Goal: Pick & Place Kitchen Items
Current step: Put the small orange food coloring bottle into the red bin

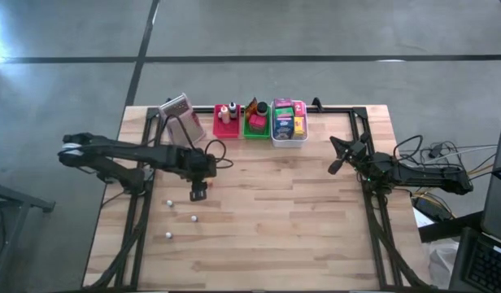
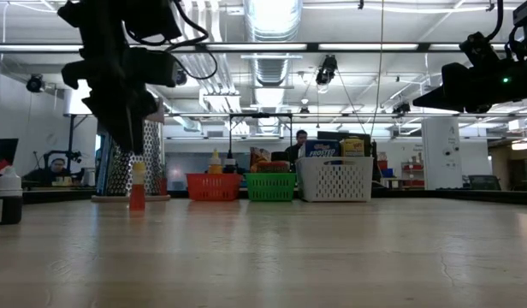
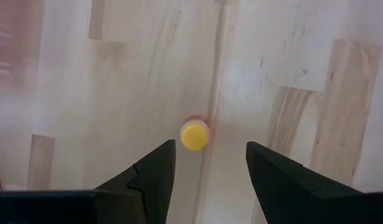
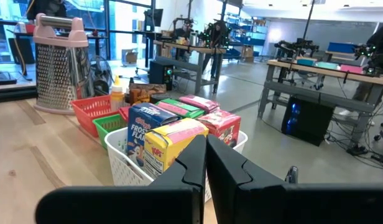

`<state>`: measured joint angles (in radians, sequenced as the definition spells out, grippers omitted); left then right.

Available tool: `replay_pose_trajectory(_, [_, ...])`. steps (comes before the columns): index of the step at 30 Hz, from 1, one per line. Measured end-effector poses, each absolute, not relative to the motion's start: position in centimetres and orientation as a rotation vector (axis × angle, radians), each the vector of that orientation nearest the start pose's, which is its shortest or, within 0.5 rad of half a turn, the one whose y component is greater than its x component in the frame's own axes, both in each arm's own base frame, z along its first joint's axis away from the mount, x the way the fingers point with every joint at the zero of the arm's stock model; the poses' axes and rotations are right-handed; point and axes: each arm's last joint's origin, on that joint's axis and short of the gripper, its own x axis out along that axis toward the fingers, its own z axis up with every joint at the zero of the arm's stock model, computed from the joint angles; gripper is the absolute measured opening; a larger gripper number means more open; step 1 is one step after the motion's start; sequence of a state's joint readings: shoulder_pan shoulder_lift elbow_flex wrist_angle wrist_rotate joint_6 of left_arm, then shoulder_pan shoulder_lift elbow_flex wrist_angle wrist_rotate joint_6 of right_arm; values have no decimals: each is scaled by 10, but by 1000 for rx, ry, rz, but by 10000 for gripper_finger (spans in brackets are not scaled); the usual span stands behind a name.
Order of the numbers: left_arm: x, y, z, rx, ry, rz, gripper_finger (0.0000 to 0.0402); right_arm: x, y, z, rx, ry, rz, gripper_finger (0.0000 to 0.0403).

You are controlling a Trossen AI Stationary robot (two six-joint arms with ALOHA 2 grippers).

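Yellow-capped bottle [image 3: 194, 135] upright below released left pincer [image 3: 210, 163]; right pincer [image 4: 206, 163] clenched

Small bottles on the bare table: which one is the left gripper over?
The yellow-capped red bottle, directly below the open left gripper; the pale ones lie apart.

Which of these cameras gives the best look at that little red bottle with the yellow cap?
The low view: the little red bottle stands upright in side profile under the left end effector. The left wrist view shows only its yellow cap from above; the high view a red speck; the right wrist view nothing.
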<state>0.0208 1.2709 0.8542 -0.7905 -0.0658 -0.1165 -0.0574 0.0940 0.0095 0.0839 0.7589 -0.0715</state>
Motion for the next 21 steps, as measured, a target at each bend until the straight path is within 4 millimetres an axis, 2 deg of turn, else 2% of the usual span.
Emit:
replay_pose_trajectory(11, [232,12,203,-37,1275,133,202,94,-25,167,-68,30,-817,8])
replay_pose_trajectory(21, [239,14,198,-22,1285,125,202,94,-25,167,-68,30,-816,8])
